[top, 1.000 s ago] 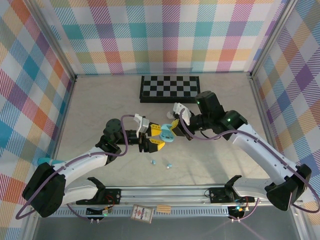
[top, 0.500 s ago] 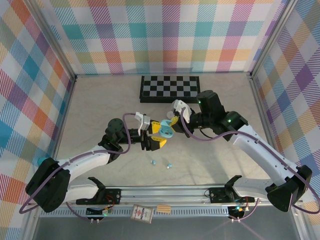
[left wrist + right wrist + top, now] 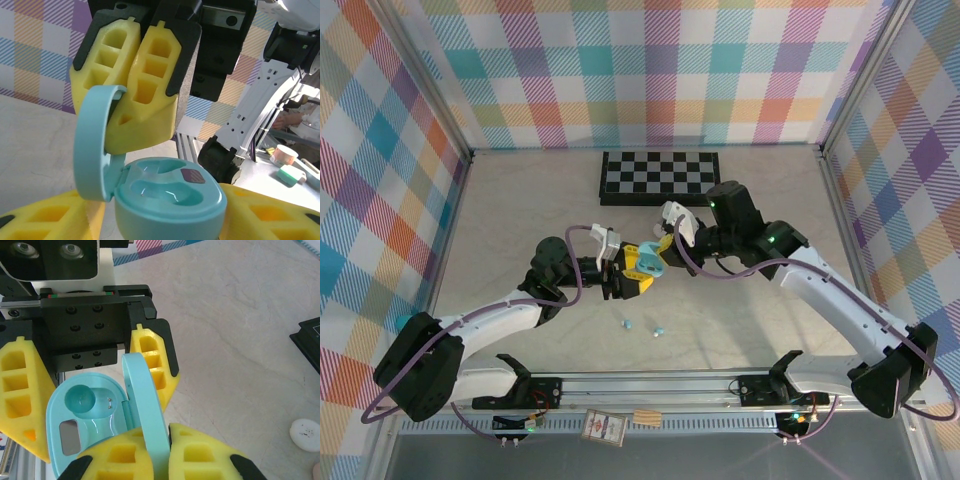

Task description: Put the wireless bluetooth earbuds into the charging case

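Yellow-padded left gripper [image 3: 636, 272] sits at centre-left of the top view, its jaws closing on either side of the body of the teal charging case [image 3: 170, 200], which the right gripper holds above the table [image 3: 520, 220]. The case's lid [image 3: 145, 410] stands open and upright. Just to its right, the right gripper [image 3: 662, 248] has its jaws pressed together, pinching that lid by the edge. Two wireless bluetooth earbuds [image 3: 629, 325] lie loose on the table below the case, near each other. A chessboard [image 3: 660, 177] lies at upper centre.
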`<state>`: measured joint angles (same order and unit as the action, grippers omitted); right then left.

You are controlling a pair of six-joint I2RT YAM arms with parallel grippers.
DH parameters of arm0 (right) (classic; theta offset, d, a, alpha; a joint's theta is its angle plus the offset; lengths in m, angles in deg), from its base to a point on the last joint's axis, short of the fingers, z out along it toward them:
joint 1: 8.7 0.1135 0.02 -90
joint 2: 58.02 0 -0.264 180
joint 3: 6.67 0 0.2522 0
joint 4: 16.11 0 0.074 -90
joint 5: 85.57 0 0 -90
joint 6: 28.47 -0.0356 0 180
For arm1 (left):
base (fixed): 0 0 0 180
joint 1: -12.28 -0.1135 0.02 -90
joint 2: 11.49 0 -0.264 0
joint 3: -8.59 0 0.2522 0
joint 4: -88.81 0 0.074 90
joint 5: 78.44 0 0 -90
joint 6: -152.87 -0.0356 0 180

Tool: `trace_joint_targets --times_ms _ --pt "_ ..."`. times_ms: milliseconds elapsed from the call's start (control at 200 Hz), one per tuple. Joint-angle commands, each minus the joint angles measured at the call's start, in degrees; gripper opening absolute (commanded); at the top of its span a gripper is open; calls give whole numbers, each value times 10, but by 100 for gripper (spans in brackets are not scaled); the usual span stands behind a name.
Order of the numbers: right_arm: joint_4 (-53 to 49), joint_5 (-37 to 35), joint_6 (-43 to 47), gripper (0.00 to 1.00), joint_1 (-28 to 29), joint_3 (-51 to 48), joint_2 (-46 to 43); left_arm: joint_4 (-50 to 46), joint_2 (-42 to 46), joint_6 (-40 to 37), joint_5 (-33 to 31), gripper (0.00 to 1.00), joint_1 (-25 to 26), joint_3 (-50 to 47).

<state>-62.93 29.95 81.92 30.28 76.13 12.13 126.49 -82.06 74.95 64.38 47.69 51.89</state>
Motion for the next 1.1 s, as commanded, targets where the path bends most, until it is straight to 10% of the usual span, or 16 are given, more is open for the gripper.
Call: trace_joint_targets --times_ms 0,785,1095 --pt "-4 11 9 0 4 13 6 31 3 -5 21 54 -1 9" --pt "-20 23 11 0 9 28 18 29 13 -19 32 32 -1 0" --pt "-5 14 -18 39 10 28 -4 54 10 -28 19 32 -1 -14"
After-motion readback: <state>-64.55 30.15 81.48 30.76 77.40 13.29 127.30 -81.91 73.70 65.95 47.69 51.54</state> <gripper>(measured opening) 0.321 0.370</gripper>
